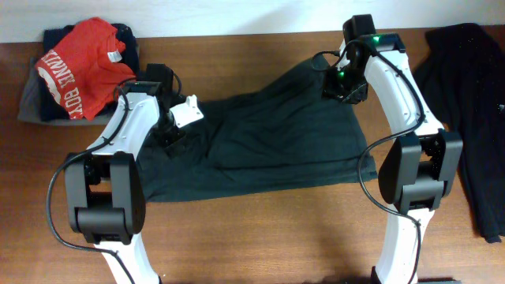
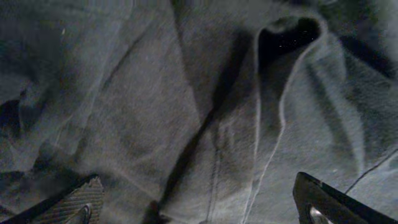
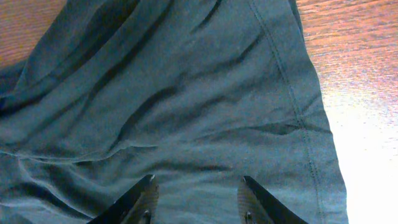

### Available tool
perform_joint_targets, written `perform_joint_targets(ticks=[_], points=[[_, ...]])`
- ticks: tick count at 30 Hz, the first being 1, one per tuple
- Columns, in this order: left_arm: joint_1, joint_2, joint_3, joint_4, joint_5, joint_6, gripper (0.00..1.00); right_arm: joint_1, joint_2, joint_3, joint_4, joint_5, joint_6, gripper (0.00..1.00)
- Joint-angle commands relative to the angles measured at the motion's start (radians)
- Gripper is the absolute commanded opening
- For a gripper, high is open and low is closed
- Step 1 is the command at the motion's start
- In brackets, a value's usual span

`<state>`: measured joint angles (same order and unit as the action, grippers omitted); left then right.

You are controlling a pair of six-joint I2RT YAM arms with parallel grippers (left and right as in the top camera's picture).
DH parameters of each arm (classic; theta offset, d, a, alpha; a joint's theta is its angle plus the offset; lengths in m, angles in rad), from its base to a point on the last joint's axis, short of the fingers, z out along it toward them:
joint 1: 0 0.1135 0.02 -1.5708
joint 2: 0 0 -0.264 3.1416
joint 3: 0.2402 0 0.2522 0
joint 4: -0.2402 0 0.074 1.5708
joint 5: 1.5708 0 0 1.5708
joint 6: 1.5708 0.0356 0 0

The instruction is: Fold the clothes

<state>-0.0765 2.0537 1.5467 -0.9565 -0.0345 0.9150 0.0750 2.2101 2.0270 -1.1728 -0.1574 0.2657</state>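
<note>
The black T-shirt (image 1: 268, 142) lies rumpled across the counter (image 1: 260, 233); it looks soft, limp (likely to sag), best pinched at hem corners. Left hand (image 2: 198, 186) gapes wide, right hand (image 3: 198, 182) half-parted; the 2 hold nothing.

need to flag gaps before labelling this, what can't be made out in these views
- Wrist views: whether left gripper or right gripper touches the black T-shirt; depth unreadable.
- Overhead: dark garment, cut off by the right edge.
- Overhead: pile beneath the red tee, mostly covered by it.
- Left wrist: which part of the black T-shirt shows; dim, blurred.
</note>
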Motion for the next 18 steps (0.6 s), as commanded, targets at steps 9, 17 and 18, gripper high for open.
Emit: perform_joint_targets(ticks=[9, 17, 18], points=[[-0.007, 0.013, -0.105, 0.033, 0.124, 0.135, 0.92, 0.003, 0.003, -0.006, 0.004, 0.012, 0.001, 0.47], [-0.014, 0.013, -0.122, 0.101, 0.117, 0.134, 0.91, 0.003, 0.003, -0.006, 0.003, 0.013, 0.0, 0.47], [-0.014, 0.013, -0.122, 0.11, 0.117, 0.134, 0.91, 0.003, 0.003, -0.006, 0.003, 0.013, 0.0, 0.47]])
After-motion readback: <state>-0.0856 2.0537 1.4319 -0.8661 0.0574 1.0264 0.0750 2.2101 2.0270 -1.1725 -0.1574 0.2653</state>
